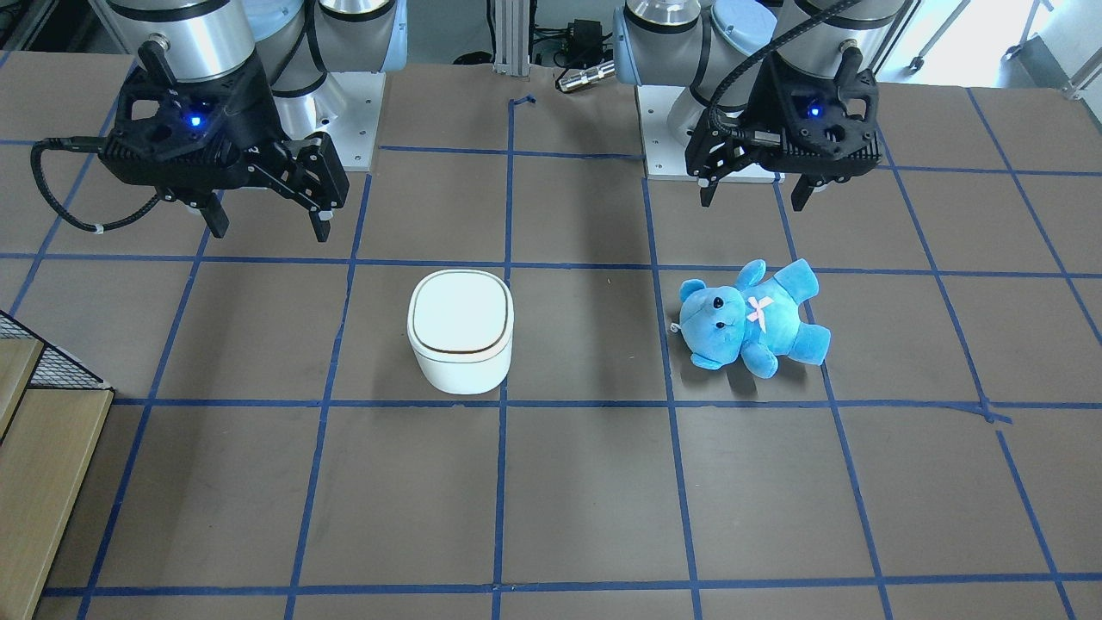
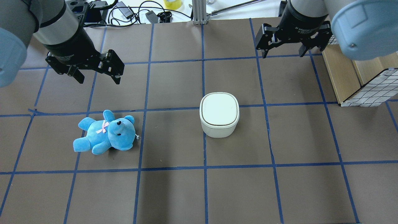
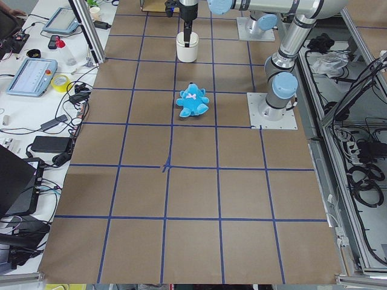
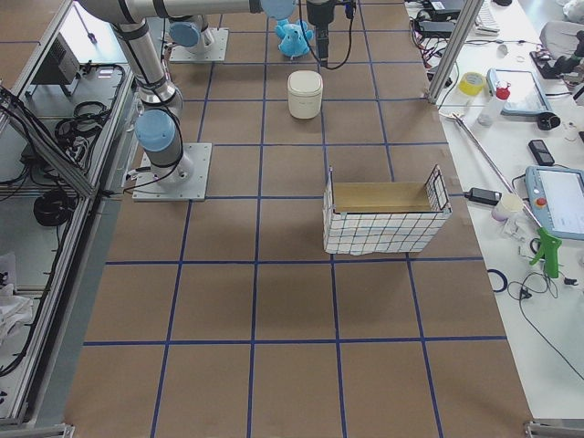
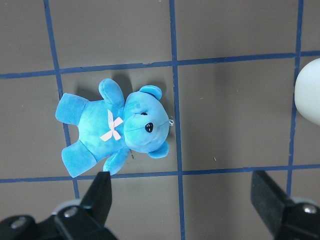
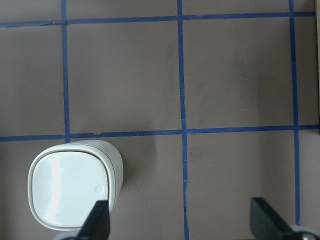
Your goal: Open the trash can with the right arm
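trash can [image 1: 461, 331]: seemingly closed | right end effector [image 1: 269, 226]: spread, empty, apart from it | left end effector [image 1: 752, 200]: spread

Bin [image 2: 219, 107]: white throughout; a thin dark line rims its top. Bear [image 2: 105, 134]: bright blue plush, pale pink bow at the chest, black eyes and nose. Worktop [image 2: 174, 193]: dull brown, crossed by a grid of blue tape. Right arm [image 1: 185, 30] and left arm [image 1: 659, 21]: silver-grey, with light-blue joint caps. Right gripper [image 1: 269, 231] and left gripper [image 1: 752, 205]: black, each with a small blue light. Cable [image 1: 82, 225] at the right gripper: black, ribbed, one white band. Basket [image 4: 383, 235]: white wire mesh in squares, tan board inside.
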Controlling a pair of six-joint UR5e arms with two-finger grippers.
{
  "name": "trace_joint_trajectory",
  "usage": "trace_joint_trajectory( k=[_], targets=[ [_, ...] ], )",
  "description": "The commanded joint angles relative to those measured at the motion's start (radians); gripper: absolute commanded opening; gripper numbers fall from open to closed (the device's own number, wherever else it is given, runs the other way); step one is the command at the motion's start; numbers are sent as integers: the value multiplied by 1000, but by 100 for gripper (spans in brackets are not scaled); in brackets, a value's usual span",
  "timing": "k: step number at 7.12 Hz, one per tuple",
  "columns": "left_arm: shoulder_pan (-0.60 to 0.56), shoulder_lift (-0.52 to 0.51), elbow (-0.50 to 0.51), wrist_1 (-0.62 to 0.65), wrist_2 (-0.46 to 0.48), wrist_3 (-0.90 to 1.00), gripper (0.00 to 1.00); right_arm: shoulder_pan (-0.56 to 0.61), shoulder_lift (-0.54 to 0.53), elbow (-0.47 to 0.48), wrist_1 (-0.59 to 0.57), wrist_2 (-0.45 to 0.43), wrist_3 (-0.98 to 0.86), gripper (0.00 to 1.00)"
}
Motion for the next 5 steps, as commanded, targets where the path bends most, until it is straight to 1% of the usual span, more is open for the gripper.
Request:
trace_joint_trajectory(
  k=[1, 5],
  targets=[
    [0, 0, 0, 0, 0, 0, 100, 1, 1, 3, -5, -1, 1, 100],
    [0, 0, 0, 0, 0, 0, 100, 4, 1, 11, -6, 24, 1, 100]
  ],
)
